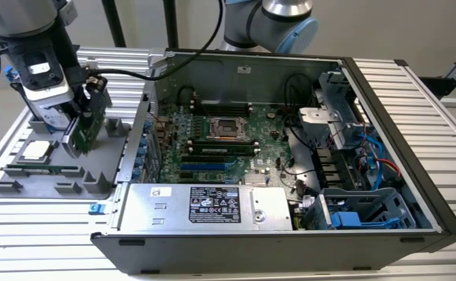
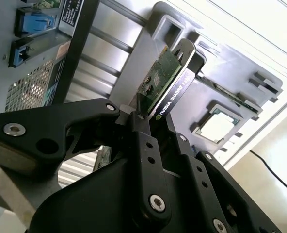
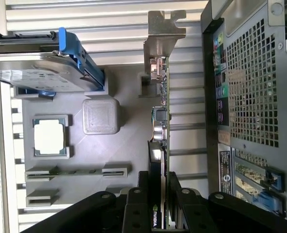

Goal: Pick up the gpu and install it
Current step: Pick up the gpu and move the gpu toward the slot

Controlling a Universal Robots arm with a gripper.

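The end effector (image 3: pixel 160 193) is closed on the gpu (image 3: pixel 161 121), its black fingers (image 3: pixel 136 196) clamping both faces of the green card around the middle of its length. In both wrist views white lettering runs along the thin black edge of the cooler, right at the grasp. In the exterior view the card stands on edge, slightly tilted, outside the open computer case (image 1: pixel 251 249), just beside the case wall at the exterior view's left; I cannot tell whether its lower end touches the grey tray (image 1: pixel 24 188) beneath it. That tray lies on the ribbed metal surface (image 1: pixel 40 234), alongside the same case wall. It also carries a square processor chip (image 1: pixel 36 150), a narrow green memory stick (image 1: pixel 47 170) and a silver hard drive with a blue frame (image 3: pixel 44 73). Inside the case, the green motherboard (image 1: pixel 271 149) lies flat, and the silver power supply (image 1: pixel 153 206) at the near wall bears a black printed label (image 1: pixel 216 205) with small white text and symbols.
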